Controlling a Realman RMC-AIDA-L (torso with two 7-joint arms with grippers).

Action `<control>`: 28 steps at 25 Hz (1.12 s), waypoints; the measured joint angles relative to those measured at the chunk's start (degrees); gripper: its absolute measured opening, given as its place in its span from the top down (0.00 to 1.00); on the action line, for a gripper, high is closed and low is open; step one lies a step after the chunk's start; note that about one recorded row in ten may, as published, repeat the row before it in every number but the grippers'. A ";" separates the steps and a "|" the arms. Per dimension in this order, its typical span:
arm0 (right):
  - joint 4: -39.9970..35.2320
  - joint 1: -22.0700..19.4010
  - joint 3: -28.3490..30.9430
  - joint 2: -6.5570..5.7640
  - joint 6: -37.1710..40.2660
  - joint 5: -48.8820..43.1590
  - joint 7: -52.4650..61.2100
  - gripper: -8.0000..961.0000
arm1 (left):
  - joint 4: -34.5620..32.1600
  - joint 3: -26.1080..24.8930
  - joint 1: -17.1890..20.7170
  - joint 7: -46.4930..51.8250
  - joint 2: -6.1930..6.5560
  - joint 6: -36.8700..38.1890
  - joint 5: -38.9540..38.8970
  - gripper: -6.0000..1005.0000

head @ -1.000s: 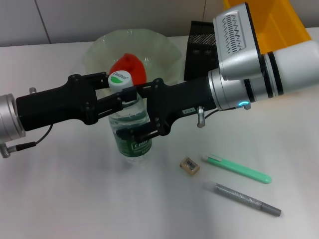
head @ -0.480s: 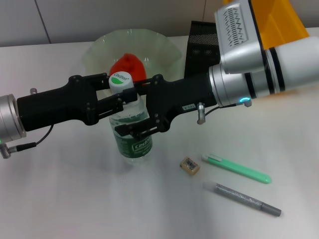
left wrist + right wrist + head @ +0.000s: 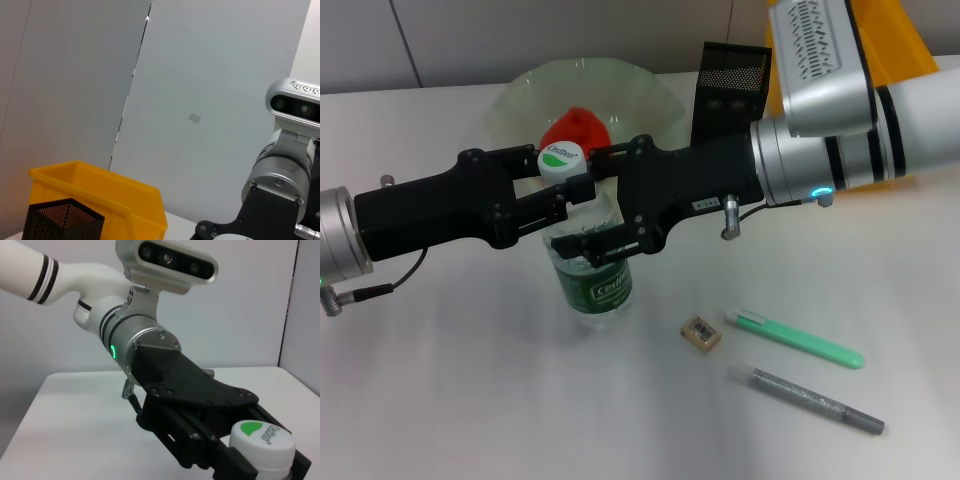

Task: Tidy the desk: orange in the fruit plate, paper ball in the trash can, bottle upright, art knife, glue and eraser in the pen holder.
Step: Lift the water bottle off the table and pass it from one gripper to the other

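Bottle (image 3: 592, 262) stands upright on the desk, centre of the head view, just near of the fruit plate (image 3: 650, 100); long axis vertical, white cap (image 3: 561, 160) on top, green label low on the body.

Left gripper (image 3: 555, 195) reaches in from the left, black fingers closed around the neck just under the cap (right wrist view shows the same grip, cap (image 3: 262, 437) seated between the fingers). Right gripper (image 3: 605, 245) comes in from the right at mid-body height, jaws set either side of the bottle; contact looks loose or absent, cannot tell whether it grips.

Key relation: both grippers meet on the one vertical axis, left one high, right one lower. With the bottle on its base, any release should go sideways, away from the axis, so it is not tipped.

Orange (image 3: 578, 132) already sits in the plate. Pen holder (image 3: 728, 90) stands far right, trash can (image 3: 895, 45) beyond it, mostly behind the right arm. Eraser (image 3: 701, 333), a green stick-shaped item (image 3: 795, 338) and a grey one (image 3: 817, 401) lie near right, well apart from the bottle; right arm is nearer to them. Paper ball not visible.
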State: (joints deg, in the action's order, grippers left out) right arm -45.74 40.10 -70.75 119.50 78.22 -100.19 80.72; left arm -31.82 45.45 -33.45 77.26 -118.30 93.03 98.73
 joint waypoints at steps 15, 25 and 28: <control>0.10 -0.11 0.60 -0.12 0.12 0.63 1.91 0.24 | 0.00 -0.01 -0.12 0.09 0.00 -0.23 -0.17 0.56; 0.38 -0.11 0.88 -0.30 -0.13 0.63 5.71 0.23 | 0.00 -0.02 -0.23 0.09 0.00 -0.21 -0.33 0.55; 0.39 -0.12 1.16 -0.32 -0.20 0.63 6.74 0.23 | 0.00 -0.03 -0.26 0.09 0.00 -0.20 -0.36 0.55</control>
State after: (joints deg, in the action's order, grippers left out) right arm -45.35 39.98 -69.59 119.18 78.02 -99.56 87.45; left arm -31.82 45.42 -33.72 77.35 -118.30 92.82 98.37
